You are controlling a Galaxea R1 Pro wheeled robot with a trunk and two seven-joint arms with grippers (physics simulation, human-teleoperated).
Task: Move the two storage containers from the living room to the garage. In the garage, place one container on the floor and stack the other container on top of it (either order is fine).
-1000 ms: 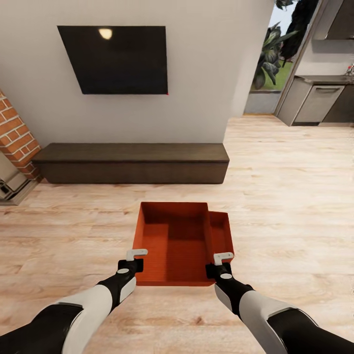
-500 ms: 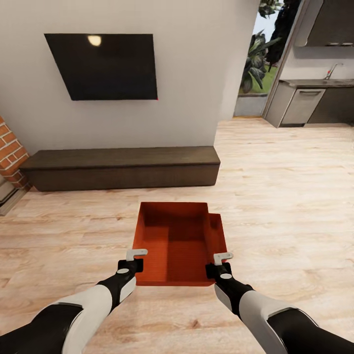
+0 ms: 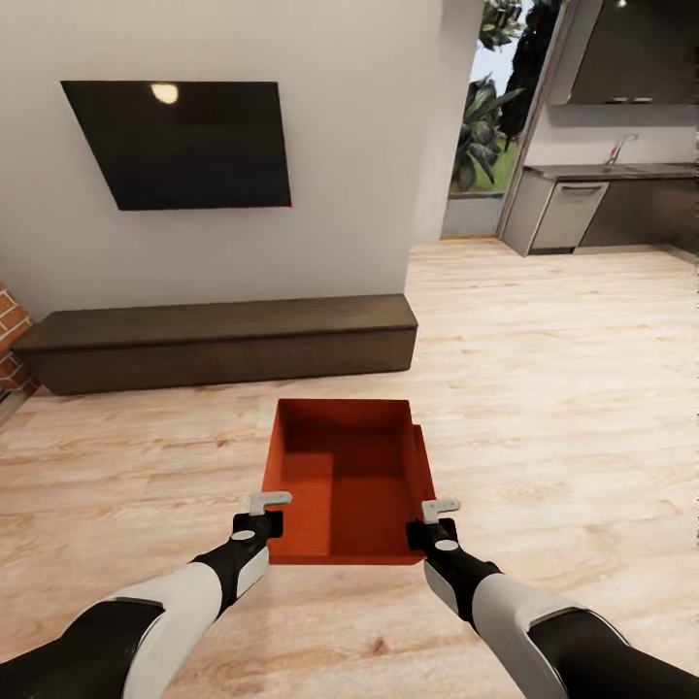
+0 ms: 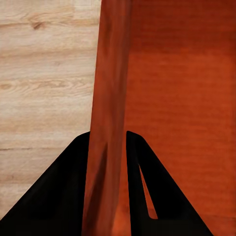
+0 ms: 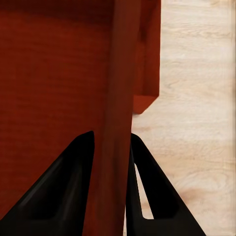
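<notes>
White-and-black arms point(image 3: 184, 592); black wrists; black jaws.

- An orange-red open-topped bin point(image 3: 342, 481) is held level, each side wall pinched between a gripper's fingers.
- A second bin's point(image 3: 424, 464) edge is seen beyond the right fingers.

Your right gripper point(image 5: 109, 162) shows as two dark, wedge-shaped fingers point(image 5: 64, 187) closed on the thin side wall of an orange-red storage container point(image 5: 54, 83), one finger inside the bin and one outside. The container's textured inner surface lies on the inner side of that wall. On the outer side, a corner of a second orange-red container point(image 5: 147, 69) sticks out past the gripped wall, and beyond it lies pale wood-plank floor point(image 5: 196, 123).
</notes>
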